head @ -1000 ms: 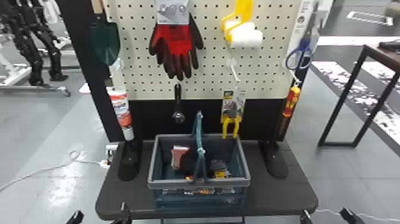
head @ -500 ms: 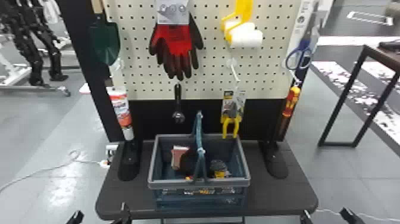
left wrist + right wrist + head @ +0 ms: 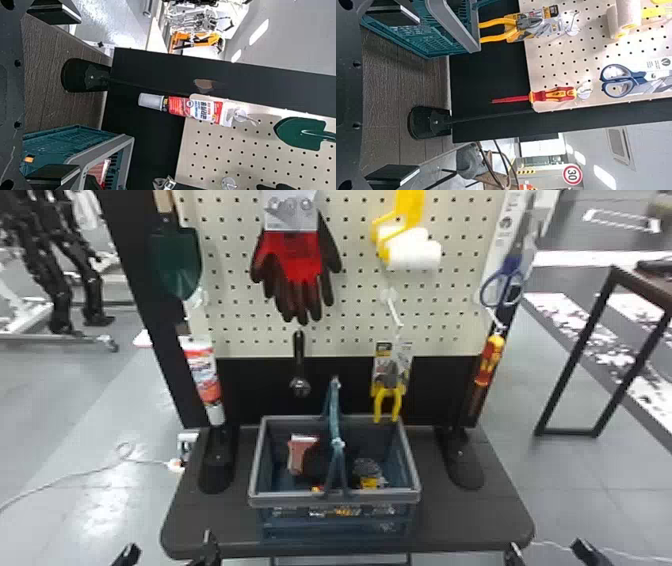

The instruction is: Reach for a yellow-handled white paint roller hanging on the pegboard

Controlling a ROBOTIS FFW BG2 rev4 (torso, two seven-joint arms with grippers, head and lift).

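Observation:
The paint roller [image 3: 411, 251] hangs high on the pegboard in the head view, right of the gloves; its yellow handle goes up out of view. The right wrist view has its white roller [image 3: 618, 20] too. My left gripper [image 3: 171, 551] is at the table's front left corner, its two fingers apart; the left wrist view has that gripper [image 3: 55, 94] open with nothing held. By the front right corner is my right gripper [image 3: 548, 551], well below the roller; in its wrist view the gripper [image 3: 393, 95] stands open and holds nothing.
A basket [image 3: 334, 499] with a raised handle stands mid-table [image 3: 460, 520]. Around the roller hang gloves [image 3: 300, 260], scissors [image 3: 504, 285], a screwdriver [image 3: 489, 360] and yellow-handled pliers [image 3: 389, 390]. A trowel [image 3: 176, 260], a tube [image 3: 202, 375] and a wrench [image 3: 299, 365] hang farther left.

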